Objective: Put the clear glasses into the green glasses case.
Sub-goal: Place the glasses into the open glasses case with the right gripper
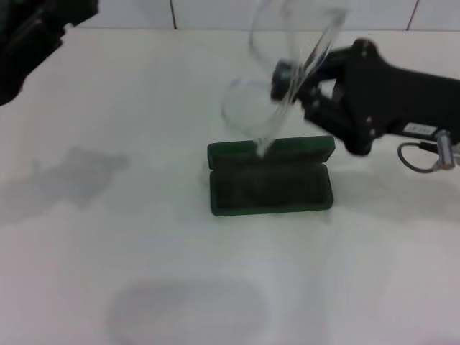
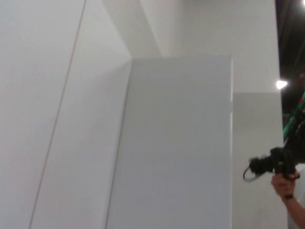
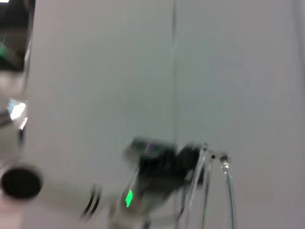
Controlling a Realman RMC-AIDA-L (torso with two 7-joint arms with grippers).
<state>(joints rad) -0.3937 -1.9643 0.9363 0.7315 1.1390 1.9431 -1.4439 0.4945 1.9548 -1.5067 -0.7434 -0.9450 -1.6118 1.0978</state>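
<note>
The green glasses case [image 1: 271,176] lies open at the middle of the white table, lid hinged back, dark lining showing. Above its far edge hang the clear glasses [image 1: 277,79], tilted, one lens end dipping toward the lid. My right gripper [image 1: 296,80] reaches in from the right and is shut on the glasses near their middle. In the right wrist view the thin clear temple arms [image 3: 224,191] stand out against a white wall. My left gripper [image 1: 32,43] is moving high above the far left corner of the table, away from the case.
White tabletop [image 1: 144,237] spreads around the case, with faint grey shadows at the left and front. A tiled wall runs along the back. A cable [image 1: 424,154] loops under my right arm. The left wrist view shows white panels and a person's hand [image 2: 283,183] holding a device.
</note>
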